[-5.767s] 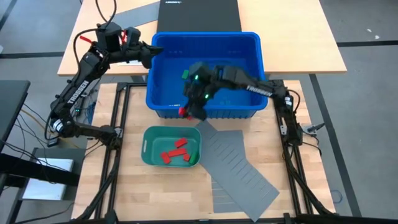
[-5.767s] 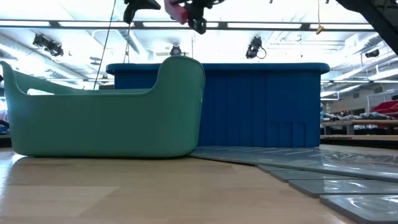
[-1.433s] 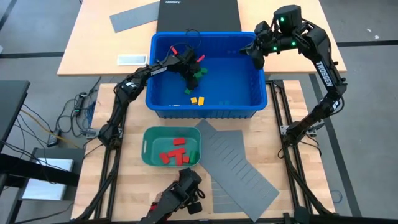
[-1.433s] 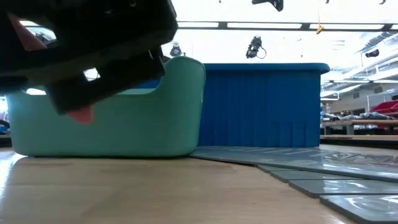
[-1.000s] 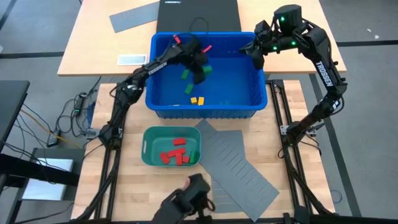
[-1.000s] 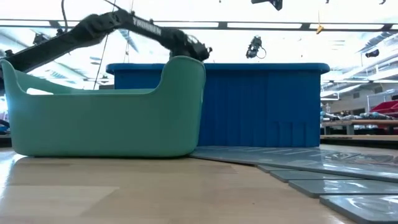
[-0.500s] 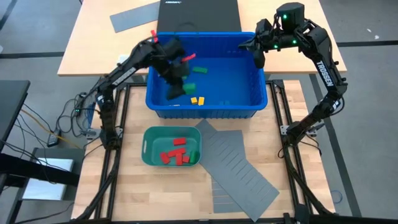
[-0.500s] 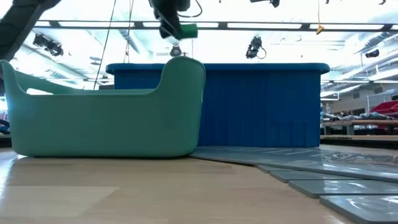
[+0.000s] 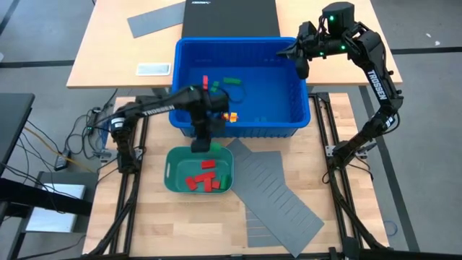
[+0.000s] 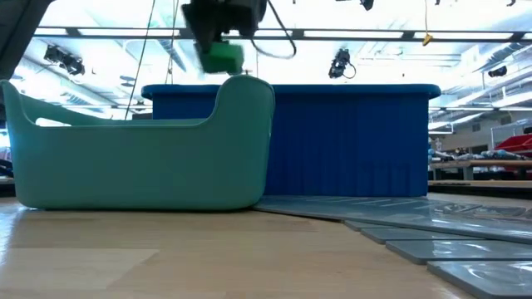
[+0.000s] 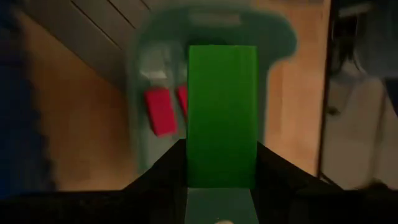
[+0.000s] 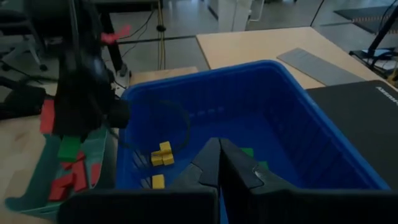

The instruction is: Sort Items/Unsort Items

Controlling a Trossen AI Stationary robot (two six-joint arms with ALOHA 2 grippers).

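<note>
Two arms show from above: I see my left claw (image 9: 200,146) over the teal tray (image 9: 173,165), at the tray's end nearest the blue bin (image 9: 289,54), pinching a green block (image 9: 200,148). Red blocks (image 9: 203,178) lie in the tray; yellow blocks (image 9: 232,115) and more green ones sit in the bin. My right claw (image 9: 299,66) waits at the bin's far corner, fingers together, holding nothing.

From counter (image 10: 249,249) level, the green block hangs just above the tray's raised end.

Through the left wrist, the block stands gripped between both fingers, tray and red blocks beneath it.

Through the right wrist, I see the bin's yellow blocks.
</note>
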